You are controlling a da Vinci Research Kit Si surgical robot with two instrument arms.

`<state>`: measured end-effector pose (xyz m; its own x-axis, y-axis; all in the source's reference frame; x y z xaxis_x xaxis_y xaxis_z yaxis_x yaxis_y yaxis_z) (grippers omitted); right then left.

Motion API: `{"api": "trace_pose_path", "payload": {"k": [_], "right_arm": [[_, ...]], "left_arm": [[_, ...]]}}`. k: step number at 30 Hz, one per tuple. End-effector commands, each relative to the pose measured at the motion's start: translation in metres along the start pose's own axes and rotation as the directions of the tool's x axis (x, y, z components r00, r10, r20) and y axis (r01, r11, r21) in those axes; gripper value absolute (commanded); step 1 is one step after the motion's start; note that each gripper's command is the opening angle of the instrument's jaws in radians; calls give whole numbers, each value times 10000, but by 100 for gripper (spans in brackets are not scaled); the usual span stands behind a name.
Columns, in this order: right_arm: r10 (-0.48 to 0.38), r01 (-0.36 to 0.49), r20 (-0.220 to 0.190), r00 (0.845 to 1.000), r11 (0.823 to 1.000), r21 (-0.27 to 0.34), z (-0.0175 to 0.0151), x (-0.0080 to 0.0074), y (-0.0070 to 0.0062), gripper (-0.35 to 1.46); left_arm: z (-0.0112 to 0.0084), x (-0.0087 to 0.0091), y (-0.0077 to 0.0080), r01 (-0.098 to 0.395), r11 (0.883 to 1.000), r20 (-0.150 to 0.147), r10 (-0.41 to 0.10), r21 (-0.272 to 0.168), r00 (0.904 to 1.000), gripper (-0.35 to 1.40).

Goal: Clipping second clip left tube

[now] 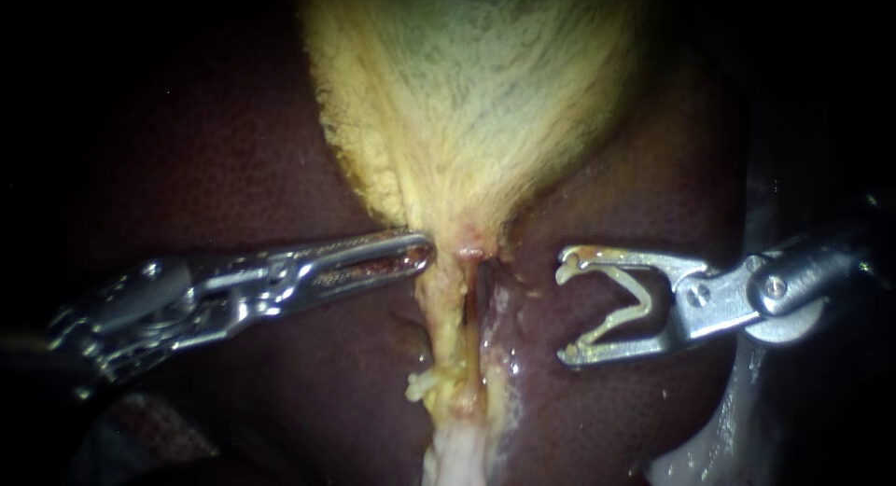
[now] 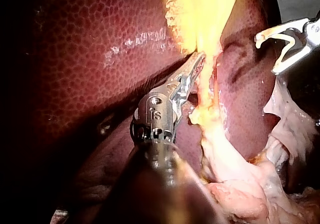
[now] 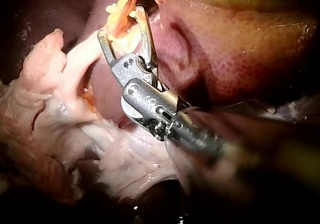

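The yellow gallbladder narrows to a neck at mid view. Two strands run down from it. The yellowish left tube is split from a darker, orange-brown strand by a dark slit. My left instrument comes in from the left, jaws shut on the neck's left edge; it also shows in the left wrist view. My right instrument stands to the right of the tubes, apart from them. Its jaws are spread wide and hold an open pale clip between them, as the right wrist view also shows.
Dark red liver surrounds the tubes on both sides. Pale, frayed tissue lies at the tubes' lower end, and wet glistening film lies beside it. A pale shiny surface shows past the liver's right edge.
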<state>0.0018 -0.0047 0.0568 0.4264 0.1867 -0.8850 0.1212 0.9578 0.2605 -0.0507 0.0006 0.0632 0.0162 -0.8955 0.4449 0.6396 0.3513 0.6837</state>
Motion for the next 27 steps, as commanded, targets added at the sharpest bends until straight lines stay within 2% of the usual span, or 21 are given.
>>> {"api": "trace_pose_path", "payload": {"k": [1, 5, 8, 13, 18, 23, 27], "right_arm": [[4, -4, 1, 10000, 10000, -13, 2, 0, -1, 60], [-101, 101, -19, 9999, 9999, 47, 18, -3, -6, 60], [435, -435, -20, 9991, 9990, 53, 36, -7, -11, 60], [1082, -1080, -57, 9941, 9938, 277, 88, -21, -23, 60], [1451, -1447, -47, 9894, 9886, 425, 137, -36, -33, 60], [1586, -1583, -50, 9873, 9867, 356, 162, -48, -27, 60], [1611, -1616, 167, 9868, 9863, 345, 167, -63, -17, 59]], "left_arm": [[-1, 0, 0, 0, 10000, 1, 0, 1, 10000, -35], [-12, -6, -2, 29, 10000, -36, -29, 45, 10000, -35], [-32, -13, -3, 57, 9999, -79, -56, 91, 10000, -35], [-64, -18, 1, 64, 10000, 6, -64, -72, 10000, -35], [-76, -19, 4, 63, 9999, 31, -62, -141, 10000, -35], [-79, -20, -2, 80, 9999, 67, -79, -152, 9999, -35], [-83, -20, -8, 93, 9998, 106, -91, -166, 9999, -35]]}}
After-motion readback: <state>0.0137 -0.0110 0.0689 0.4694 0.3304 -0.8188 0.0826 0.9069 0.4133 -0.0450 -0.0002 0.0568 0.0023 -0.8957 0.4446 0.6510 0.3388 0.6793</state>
